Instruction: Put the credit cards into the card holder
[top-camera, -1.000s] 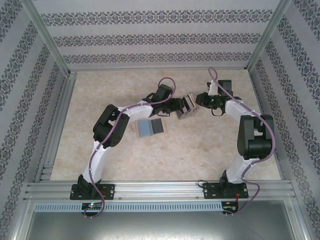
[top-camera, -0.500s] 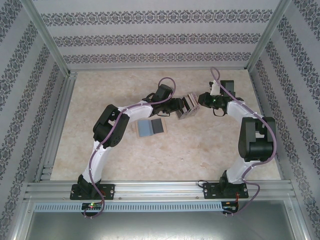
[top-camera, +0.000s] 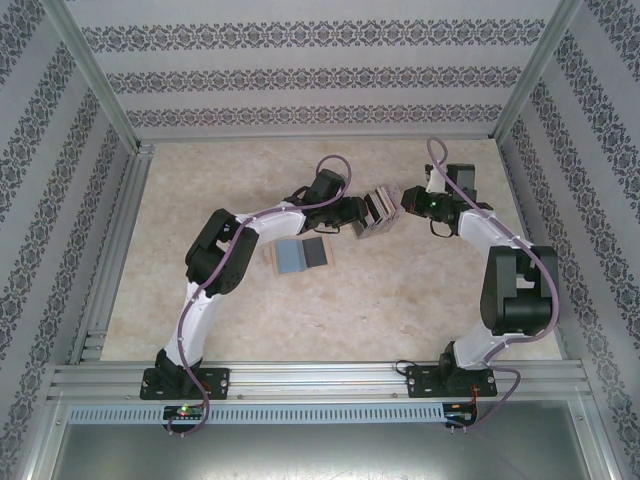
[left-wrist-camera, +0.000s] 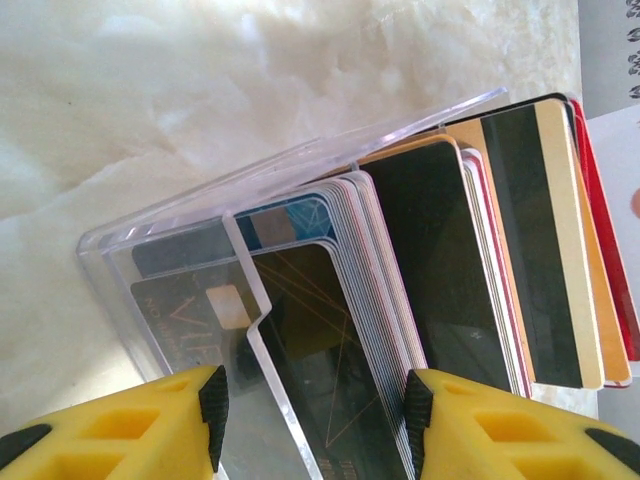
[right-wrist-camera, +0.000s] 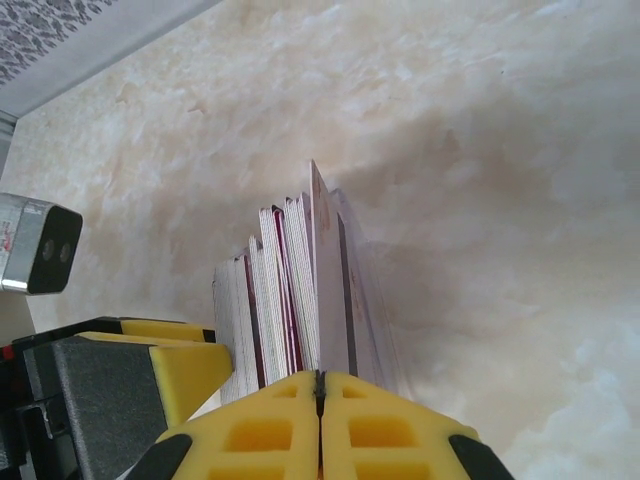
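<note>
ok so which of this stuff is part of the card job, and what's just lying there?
Job: holder; cards in it; left gripper gripping holder; right gripper shut by the cards.
Lying about: grey-blue flat pieces on table, untouched; maybe cards, cannot tell.

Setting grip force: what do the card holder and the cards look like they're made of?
The card holder looks like clear rigid plastic: contents show through its walls. The cards seem thin glossy plastic; one bears a dark stripe.
</note>
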